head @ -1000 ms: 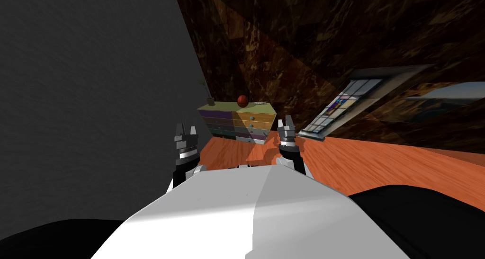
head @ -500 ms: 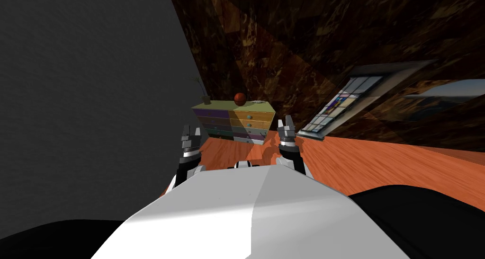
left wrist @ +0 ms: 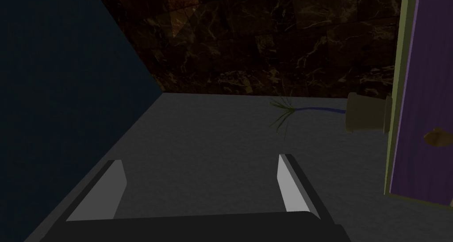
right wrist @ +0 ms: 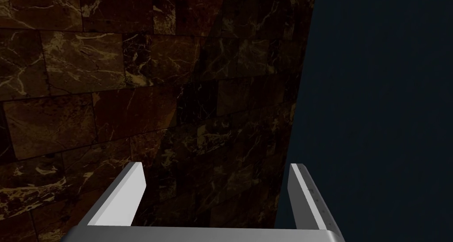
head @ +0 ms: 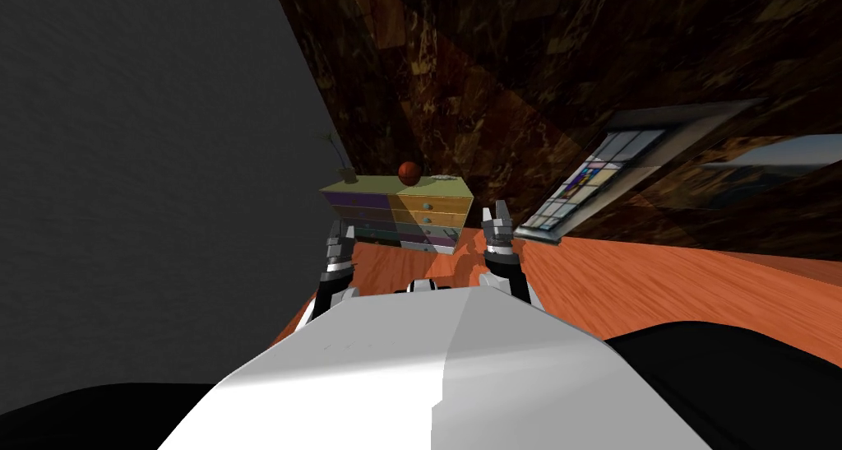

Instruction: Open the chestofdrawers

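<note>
The chest of drawers [head: 403, 211] stands against the dark marbled wall ahead, with an olive top and purple, orange and teal drawer fronts, all closed. My left gripper [head: 340, 233] is raised just in front of its left end, fingers open and empty. In the left wrist view a purple drawer front [left wrist: 424, 97] with a small knob [left wrist: 438, 136] lies beside my open left gripper [left wrist: 201, 182]. My right gripper [head: 495, 219] hangs to the right of the chest, open, facing the marbled wall; its own view shows my right gripper [right wrist: 216, 195] with fingers apart.
A small potted plant [head: 347, 170], a red ball [head: 409, 172] and a flat pale dish [head: 442, 177] sit on the chest's top. A grey wall [head: 164, 182] runs along the left. A window [head: 600, 182] is set in the wall at the right. The floor [head: 658, 280] is orange wood.
My left gripper has swung rightward and forward toward the chest's left end. The head view has shifted slightly, so the chest sits further left. The right gripper has stayed put.
</note>
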Motion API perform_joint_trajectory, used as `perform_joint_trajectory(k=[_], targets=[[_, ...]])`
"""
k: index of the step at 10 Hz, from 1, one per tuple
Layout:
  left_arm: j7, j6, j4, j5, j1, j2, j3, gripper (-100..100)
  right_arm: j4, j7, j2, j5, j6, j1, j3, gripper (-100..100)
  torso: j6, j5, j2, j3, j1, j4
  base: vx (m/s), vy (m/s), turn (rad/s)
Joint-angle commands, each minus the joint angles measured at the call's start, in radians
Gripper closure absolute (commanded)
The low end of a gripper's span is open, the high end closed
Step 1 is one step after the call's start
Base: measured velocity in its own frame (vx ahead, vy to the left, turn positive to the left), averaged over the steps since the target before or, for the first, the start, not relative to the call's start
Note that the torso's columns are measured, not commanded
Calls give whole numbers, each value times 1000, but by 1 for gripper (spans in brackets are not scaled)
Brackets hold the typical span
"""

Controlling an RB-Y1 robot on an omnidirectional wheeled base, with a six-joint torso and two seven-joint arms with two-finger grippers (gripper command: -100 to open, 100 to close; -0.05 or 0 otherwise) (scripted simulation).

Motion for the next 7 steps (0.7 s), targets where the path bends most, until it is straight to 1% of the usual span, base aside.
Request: perform_joint_trajectory(k=[1,7], targets=[[1,-12,66,-5,-20,0,-7,-100,0,0,0,0,0,0,0,0,0,0,-2,-1,0,-1,125,-111,-33],[4,-30,196,-14,-58,-14,-19,-100,0,0,0,0,0,0,0,0,0,0,0,0,2,0,97,-93,-32]])
